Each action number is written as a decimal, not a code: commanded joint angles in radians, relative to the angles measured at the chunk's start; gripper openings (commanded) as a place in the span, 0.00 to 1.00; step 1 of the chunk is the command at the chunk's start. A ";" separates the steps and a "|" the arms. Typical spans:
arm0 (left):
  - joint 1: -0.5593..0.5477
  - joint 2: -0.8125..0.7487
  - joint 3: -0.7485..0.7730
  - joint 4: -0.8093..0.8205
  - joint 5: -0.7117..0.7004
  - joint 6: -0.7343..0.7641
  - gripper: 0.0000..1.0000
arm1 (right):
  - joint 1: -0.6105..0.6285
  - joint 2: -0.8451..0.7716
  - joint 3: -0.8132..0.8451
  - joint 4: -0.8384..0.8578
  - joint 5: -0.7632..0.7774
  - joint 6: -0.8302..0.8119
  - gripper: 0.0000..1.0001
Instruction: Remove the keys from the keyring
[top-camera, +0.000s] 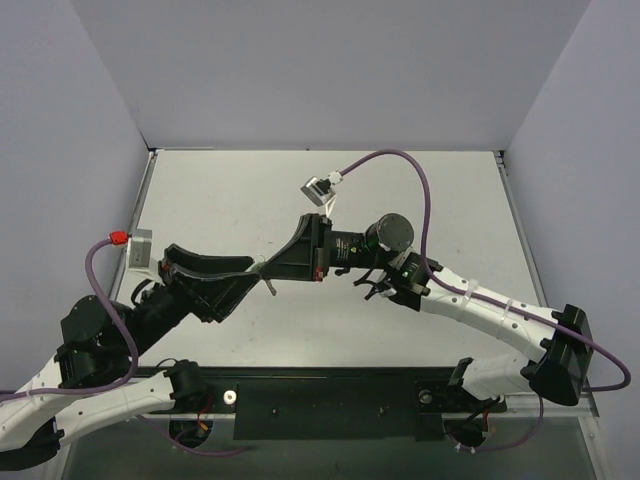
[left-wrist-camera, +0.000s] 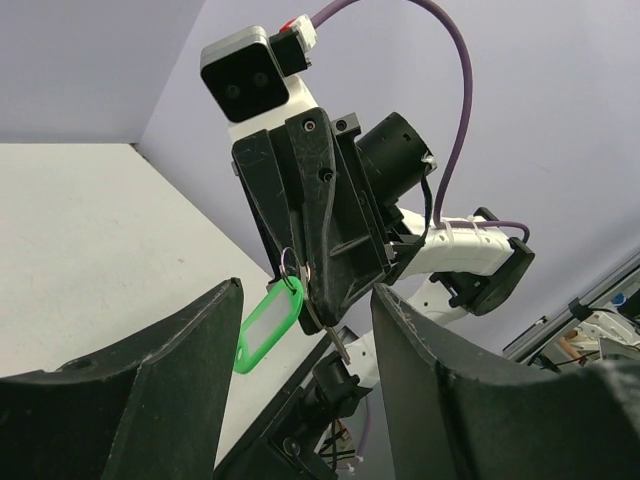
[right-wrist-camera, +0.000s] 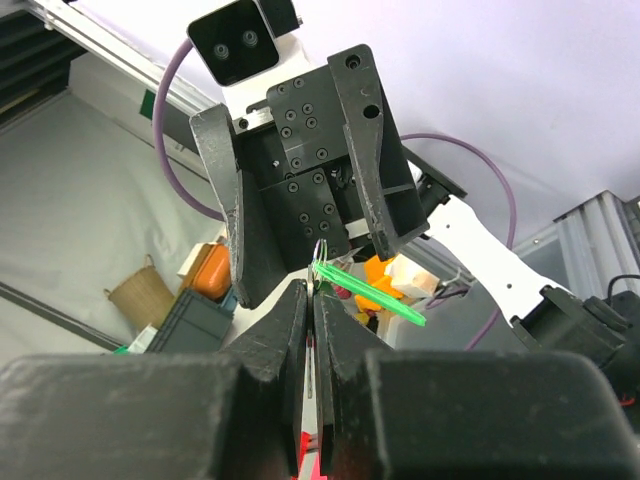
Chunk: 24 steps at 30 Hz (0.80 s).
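Small silver metal keyring (left-wrist-camera: 288, 266), with green plastic tag (left-wrist-camera: 268, 322) and thin metal key (left-wrist-camera: 337, 345) hung below it, is pinched at the tip of the right gripper (right-wrist-camera: 311, 300), fingers clamped together. Left gripper (right-wrist-camera: 315, 265) is part open and closing, straddling that tip; contact with the key cannot be told.

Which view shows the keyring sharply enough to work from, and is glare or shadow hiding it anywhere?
Left wrist view: even light, no glare, keyring and green tag sharp at the tip of the right pincer. Right wrist view: tag edge-on, near fingers dark and featureless. Top view: soft flat light, keyring too small to make out.
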 joint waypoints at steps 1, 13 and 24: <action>-0.003 0.016 0.074 -0.060 -0.041 0.021 0.63 | -0.015 0.035 0.038 0.223 -0.065 0.087 0.00; -0.003 0.035 0.128 -0.075 -0.077 0.027 0.58 | -0.008 0.028 -0.040 0.344 -0.031 0.147 0.00; -0.003 0.105 0.157 -0.086 -0.040 0.012 0.50 | 0.017 -0.044 -0.052 0.209 -0.020 0.075 0.00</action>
